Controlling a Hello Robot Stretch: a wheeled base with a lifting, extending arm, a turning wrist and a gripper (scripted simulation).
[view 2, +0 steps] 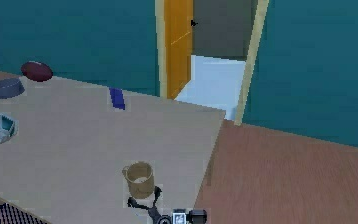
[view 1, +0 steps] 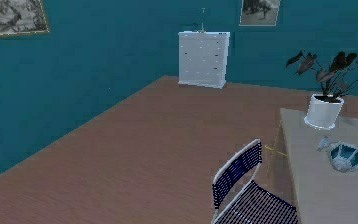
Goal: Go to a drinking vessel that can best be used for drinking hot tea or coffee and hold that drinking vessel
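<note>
Tan mug (view 2: 138,180) on the pale table (view 2: 77,150), lower centre of arm side view, gripper (view 2: 147,202) just below it, grip unreadable; teal dish (view 2: 0,128), grey-blue bowl (view 2: 7,88), dark red ball (view 2: 36,71) and blue strip (view 2: 117,98) lie well apart, upper left.

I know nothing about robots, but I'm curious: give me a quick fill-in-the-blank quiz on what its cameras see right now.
1. The leafy plant stands in a ____ pot.
2. The open door is ____ in colour.
3. The tan cup near the gripper stands on the ____.
Missing words: white; orange; table.
</note>
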